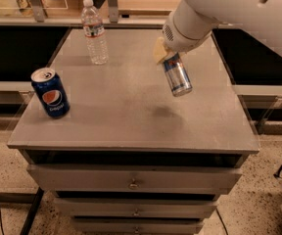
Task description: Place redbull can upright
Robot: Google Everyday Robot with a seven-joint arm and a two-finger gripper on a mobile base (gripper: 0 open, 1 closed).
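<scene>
Over tbl (106, 111) — pincer (164, 54) clamps redbull can (177, 77)

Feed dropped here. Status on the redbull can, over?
Gripper shut on redbull can, above table, right side. Can tilted, airborne. Pepsi can and water bottle off left, not in the way.

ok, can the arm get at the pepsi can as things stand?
Probably not yet. The claw, above the right half of the table, is shut on the redbull can, tilted in mid-air. The path left to the Pepsi can looks free; the water bottle stands well behind it.
</scene>
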